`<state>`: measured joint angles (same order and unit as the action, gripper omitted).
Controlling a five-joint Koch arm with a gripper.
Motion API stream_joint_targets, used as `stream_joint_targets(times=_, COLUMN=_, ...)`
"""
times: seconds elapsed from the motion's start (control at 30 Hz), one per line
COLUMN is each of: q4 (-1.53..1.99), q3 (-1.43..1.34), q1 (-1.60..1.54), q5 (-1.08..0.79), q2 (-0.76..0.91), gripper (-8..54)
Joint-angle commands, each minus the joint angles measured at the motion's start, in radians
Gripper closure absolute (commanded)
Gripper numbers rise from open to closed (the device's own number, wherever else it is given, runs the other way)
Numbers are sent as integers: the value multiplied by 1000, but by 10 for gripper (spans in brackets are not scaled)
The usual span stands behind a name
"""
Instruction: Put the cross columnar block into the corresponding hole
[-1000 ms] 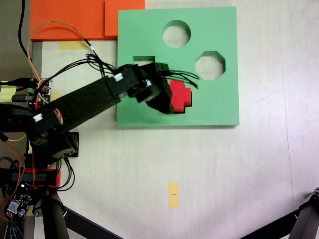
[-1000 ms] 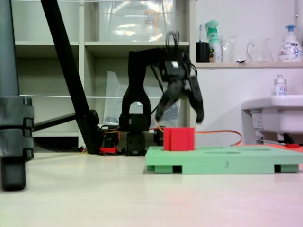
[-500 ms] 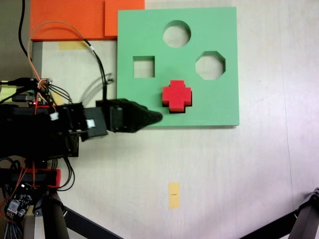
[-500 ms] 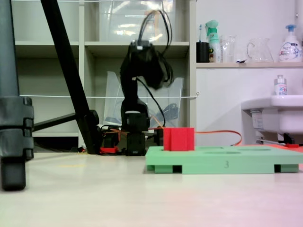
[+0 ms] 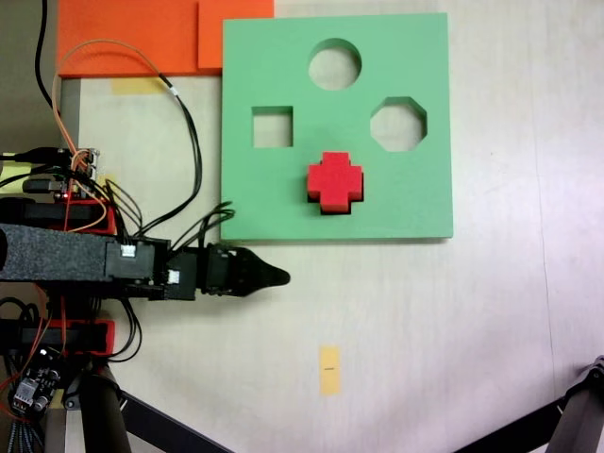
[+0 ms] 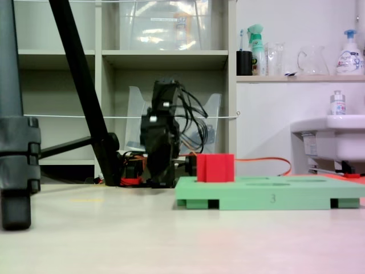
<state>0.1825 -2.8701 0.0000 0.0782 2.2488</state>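
- fixed view from above:
- green foam board [image 5: 396, 203], square and flat on a pale table [image 5: 453, 321]; its cutouts are a round one [image 5: 334, 63], a square one [image 5: 272, 126], an octagonal one [image 5: 397, 124] and a plus-shaped hole.
- cross columnar block [image 5: 334, 181], bright red, seated in the plus-shaped hole [image 5: 327, 208]; a thin dark strip of the hole shows along the block's lower edge.
- gripper [image 5: 274, 276], black, lying off the board just below its lower left corner, pointing right and tapering to a single point; jaws look drawn together with no gap visible. it holds nothing and is well apart from the block.
- arm [image 5: 75, 257], black, stretching level across the left side, with black and orange cables [image 5: 184, 123] looping above it.
- orange foam sheets [image 5: 132, 33] at the top left, touching the board's upper left edge.
- yellow tape strip [image 5: 328, 368] on the table below the board.
- fixed view from table level:
- green foam board [image 6: 268, 197] seen edge-on, with the cross columnar block [image 6: 215, 167] standing up out of its left part, upper half above the surface.
- arm [image 6: 161, 142] folded low behind and left of the board; the jaws cannot be made out here.
- black tripod leg [image 6: 85, 91] at left, shelving [image 6: 165, 54] behind, bottles [image 6: 256, 40] on a ledge, a white basin [image 6: 331, 140] at right.
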Motion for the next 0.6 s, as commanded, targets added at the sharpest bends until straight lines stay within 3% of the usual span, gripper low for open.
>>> stream_joint_targets(times=0.0, q4=-296, q3=-64, q1=8, q5=0, q2=31, gripper=104)
stream_joint_targets(times=0.2, q4=-430, q3=-262, q1=-5, q5=-5, q2=5, gripper=106)
stream_joint_targets(times=0.57, q4=-244, q3=-264, q1=-2, q5=-5, q2=31, gripper=110)
